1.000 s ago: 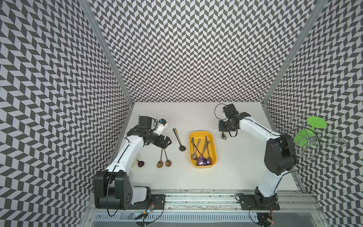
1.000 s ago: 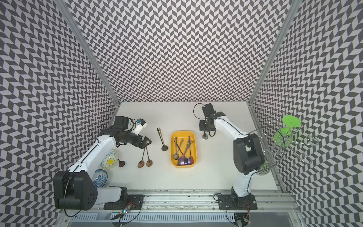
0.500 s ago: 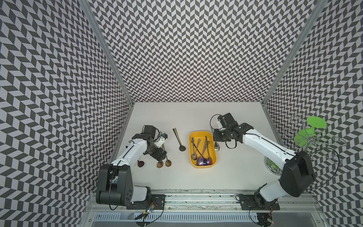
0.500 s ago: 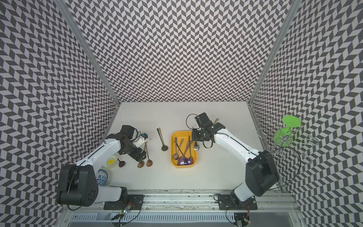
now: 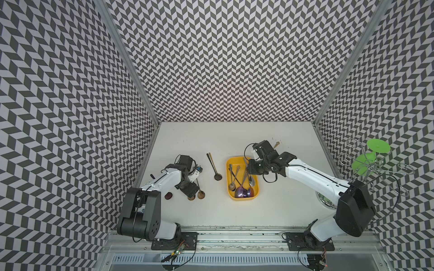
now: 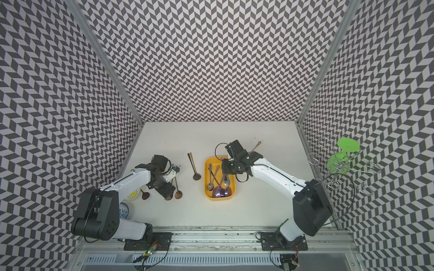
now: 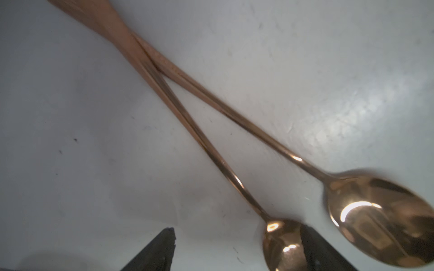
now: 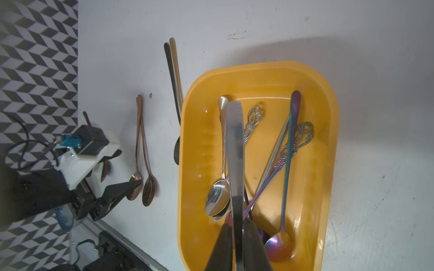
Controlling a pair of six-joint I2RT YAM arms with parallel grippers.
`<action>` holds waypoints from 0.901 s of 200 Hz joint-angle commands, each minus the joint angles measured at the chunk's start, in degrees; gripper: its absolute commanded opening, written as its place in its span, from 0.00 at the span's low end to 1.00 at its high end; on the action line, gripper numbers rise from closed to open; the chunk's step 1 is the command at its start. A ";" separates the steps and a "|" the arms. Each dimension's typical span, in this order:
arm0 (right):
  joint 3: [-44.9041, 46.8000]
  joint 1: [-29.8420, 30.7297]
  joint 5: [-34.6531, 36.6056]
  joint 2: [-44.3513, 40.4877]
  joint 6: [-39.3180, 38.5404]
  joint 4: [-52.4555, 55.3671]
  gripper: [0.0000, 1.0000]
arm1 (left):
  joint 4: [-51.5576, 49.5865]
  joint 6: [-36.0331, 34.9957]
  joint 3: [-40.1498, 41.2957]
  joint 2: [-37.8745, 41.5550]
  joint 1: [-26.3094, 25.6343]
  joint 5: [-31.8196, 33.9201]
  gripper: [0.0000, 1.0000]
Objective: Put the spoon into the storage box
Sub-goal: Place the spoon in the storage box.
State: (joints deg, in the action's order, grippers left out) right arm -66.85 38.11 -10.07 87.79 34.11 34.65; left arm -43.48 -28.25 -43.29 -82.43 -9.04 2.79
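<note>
Sitting on the counter [image 5: 281, 211], storage box [image 5: 242, 198] already held several spoons; other spoons [image 5: 214, 167] lay loose beside it, so job looked partway. Right pincer [image 8: 237, 228] hung over the box, jaws narrow on a silver spoon [image 8: 234, 145] handle. Left pincer [image 7: 237, 231] gaped wide around a copper spoon [image 7: 204, 145] bowl, beside box.

Several spoons [image 8: 217, 199] are recorded lying in the storage box [image 5: 243, 198], which is placed mid-way across the table [image 5: 234, 223]. Two long spoons [image 5: 217, 177] are laid side by side just left of it. Farther left, a crossed pair [image 7: 375, 218] is laid, bowls frontward.
</note>
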 commanded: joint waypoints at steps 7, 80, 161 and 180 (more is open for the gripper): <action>-0.62 0.30 0.26 -0.88 0.26 -2.31 0.30 | 3.28 0.68 1.14 -1.14 -0.54 3.36 0.88; -4.24 -2.14 7.08 -3.65 -4.39 2.06 0.53 | 5.70 -2.69 3.64 -2.22 -0.37 7.54 0.85; -2.50 -9.39 9.43 -8.19 -8.03 3.21 0.54 | 4.33 -3.83 3.36 -3.41 1.13 3.93 0.45; -1.50 -10.54 9.17 -9.32 -8.23 3.17 0.54 | 3.33 -4.56 3.15 -3.79 1.60 4.43 0.43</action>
State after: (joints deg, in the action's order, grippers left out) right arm -69.30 28.75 -1.85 80.88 27.35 38.28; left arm -40.07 -31.40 -42.96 -83.05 -8.58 3.99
